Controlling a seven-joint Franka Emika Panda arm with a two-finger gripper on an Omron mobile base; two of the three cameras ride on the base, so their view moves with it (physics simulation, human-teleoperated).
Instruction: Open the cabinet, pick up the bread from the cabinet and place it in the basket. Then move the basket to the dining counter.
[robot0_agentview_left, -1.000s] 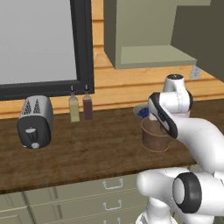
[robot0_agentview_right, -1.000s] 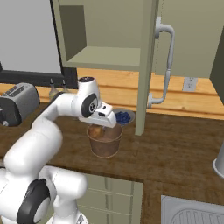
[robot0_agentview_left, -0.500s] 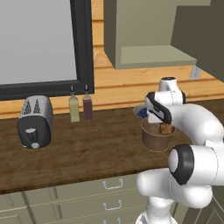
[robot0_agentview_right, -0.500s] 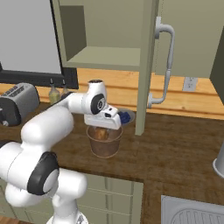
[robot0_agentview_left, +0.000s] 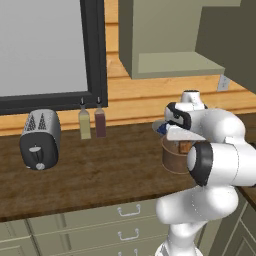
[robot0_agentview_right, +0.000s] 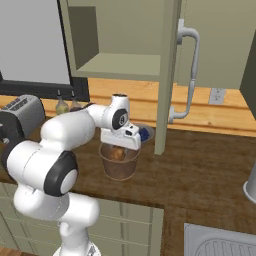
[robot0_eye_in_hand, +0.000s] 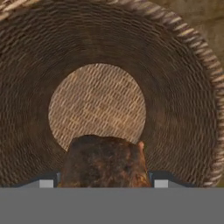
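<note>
bread (robot0_eye_in_hand: 104, 161) | clamped between pincer (robot0_eye_in_hand: 104, 183) fingertips | hanging inside basket (robot0_eye_in_hand: 192, 118) mouth, above its floor

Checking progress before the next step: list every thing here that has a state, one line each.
cabinet: door swung open, shelf bare.
bread: between the fingertips, over the basket's mouth.
basket: upright on the worktop.
gripper: shut on the bread, pointing down into the basket.
toaster: upright, slots empty.
two bottles: upright, capped.

Dark-brown mottled bread (robot0_eye_in_hand: 104, 162) sits against the basket (robot0_eye_in_hand: 175, 87)'s woven brown wall and paler tan cross-hatched floor.
</note>
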